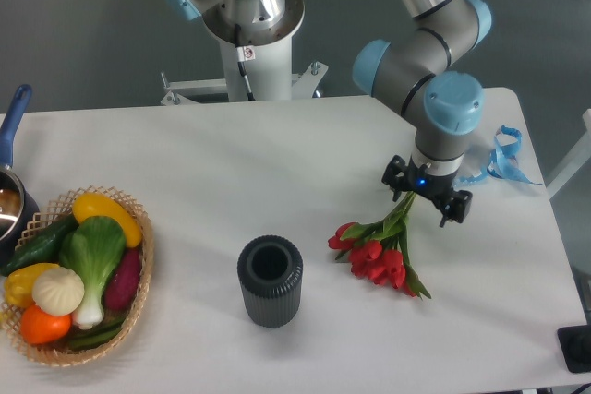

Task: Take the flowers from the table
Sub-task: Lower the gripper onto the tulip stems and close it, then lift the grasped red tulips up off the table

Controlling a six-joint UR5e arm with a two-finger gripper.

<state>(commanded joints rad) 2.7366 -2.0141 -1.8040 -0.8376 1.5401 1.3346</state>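
Note:
The flowers (pixel 377 253), red tulips with green leaves and stems, lie flat on the white table (pixel 231 163) at right of centre, heads toward the front. My gripper (pixel 426 197) hangs open directly over the upper stems, one finger on each side of them. The stem ends and their pale band are hidden under the gripper. Nothing is held between the fingers.
A dark ribbed vase (pixel 270 280) stands left of the flowers. A wicker basket (pixel 138 269) of vegetables sits at the front left, with a blue-handled pot (pixel 11 173) behind it. A curly light-blue ribbon (pixel 503 159) lies near the table's right edge.

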